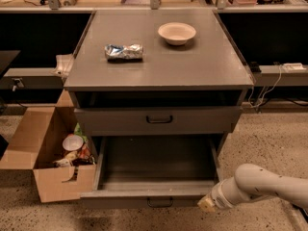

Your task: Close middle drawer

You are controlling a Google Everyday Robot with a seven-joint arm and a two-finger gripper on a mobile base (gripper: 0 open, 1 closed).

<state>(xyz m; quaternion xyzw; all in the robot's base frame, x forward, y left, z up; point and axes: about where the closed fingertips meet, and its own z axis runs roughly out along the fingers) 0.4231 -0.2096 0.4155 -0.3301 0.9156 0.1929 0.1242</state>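
The middle drawer [120, 198] is pulled far out of the grey cabinet [202, 66]. Its inside is empty, and its low front has a small dark bar handle [160, 203] at the centre. Above it, the taller-fronted top drawer [110, 121] stands out only slightly. The lowest drawer is hidden beneath the open one. My gripper [207, 205], on the end of the white arm [260, 184] reaching in from the right, is at the right end of the middle drawer's front, touching or almost touching it.
A white bowl [176, 32] and a crumpled foil packet [124, 51] sit on the cabinet top. An open cardboard box [43, 143] with trash stands on the floor to the left of the open drawer. Cables and a power strip [292, 67] lie at the right. The floor is speckled.
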